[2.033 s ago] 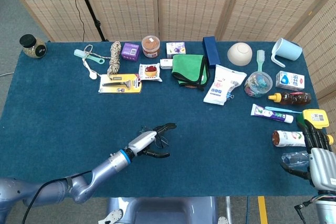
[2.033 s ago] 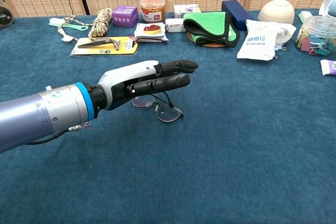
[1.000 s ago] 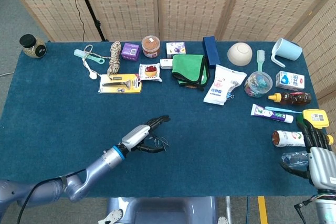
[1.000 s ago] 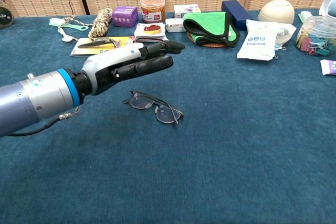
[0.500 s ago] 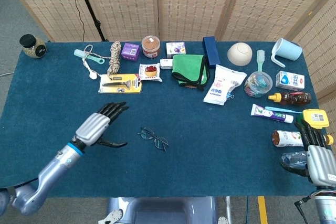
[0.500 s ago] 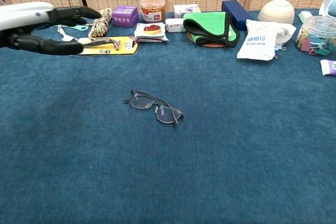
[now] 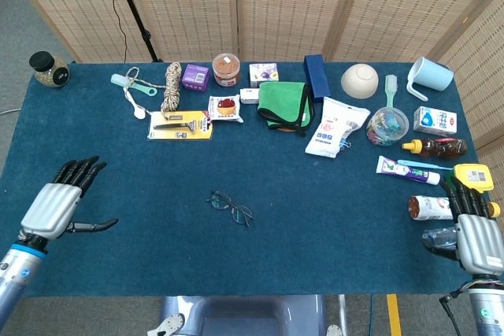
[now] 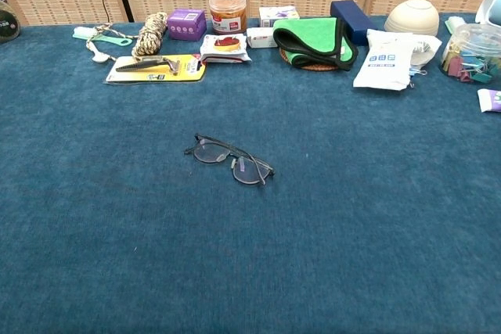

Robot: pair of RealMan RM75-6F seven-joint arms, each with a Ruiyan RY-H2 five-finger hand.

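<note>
A pair of thin dark-framed glasses (image 7: 230,208) (image 8: 231,159) lies folded shut on the blue table cloth (image 7: 315,210), near the middle front. My left hand (image 7: 57,206) hovers at the table's front left corner, well left of the glasses, fingers straight and spread, thumb out, holding nothing. My right hand (image 7: 475,238) is at the front right corner with its fingers stretched out straight beside a white-labelled brown bottle with a yellow cap (image 7: 429,208) and a yellow-topped item (image 7: 473,176). The chest view shows neither hand.
Along the back edge lie a razor on a yellow card (image 7: 180,125), a rope coil (image 7: 171,86), a green cloth (image 7: 282,104), a white pouch (image 7: 334,126), a bowl (image 7: 359,80) and a blue mug (image 7: 431,75). Toothpaste (image 7: 405,170) and a sauce bottle (image 7: 437,147) are at right.
My left hand has let go of nothing visible but pulled away from above the glasses, sweeping left to the front left corner and out of the chest view. The glasses stay put.
</note>
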